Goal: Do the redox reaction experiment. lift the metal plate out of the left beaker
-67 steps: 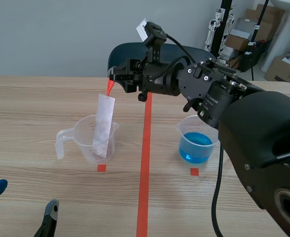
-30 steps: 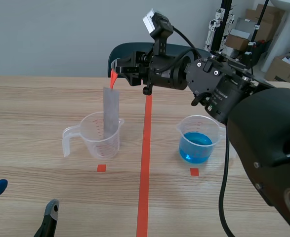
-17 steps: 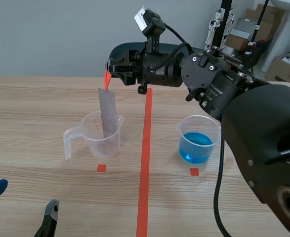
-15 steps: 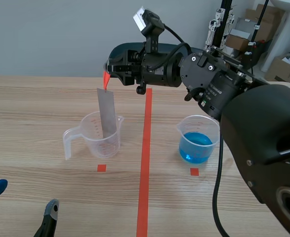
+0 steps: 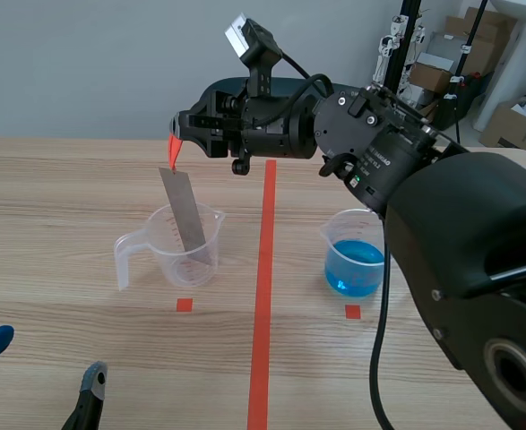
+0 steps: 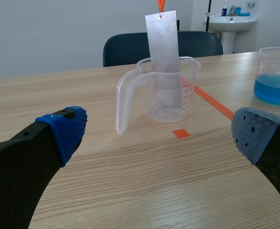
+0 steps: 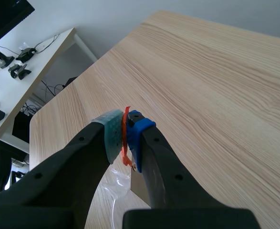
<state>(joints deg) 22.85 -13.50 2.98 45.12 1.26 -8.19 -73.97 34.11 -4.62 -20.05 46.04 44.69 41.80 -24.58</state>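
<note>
Only part-way out: metal plate [image 5: 188, 218] hanging aslant from an orange tag [image 5: 174, 150] pinched in the closed right gripper [image 5: 178, 125], lower end down inside the left beaker [image 5: 180, 246], perhaps clear of the bottom though hard to tell through the plastic, so more height needed. Left gripper [image 6: 160, 132] spread wide, holding nothing, low and well apart from the beaker. Around that, a pale wooden table [image 5: 65, 197] with a red tape line [image 5: 264, 269] and a beaker of blue liquid [image 5: 359, 253] across it, then a dark chair [image 5: 236, 94] and cardboard boxes [image 5: 442, 67] behind.
</note>
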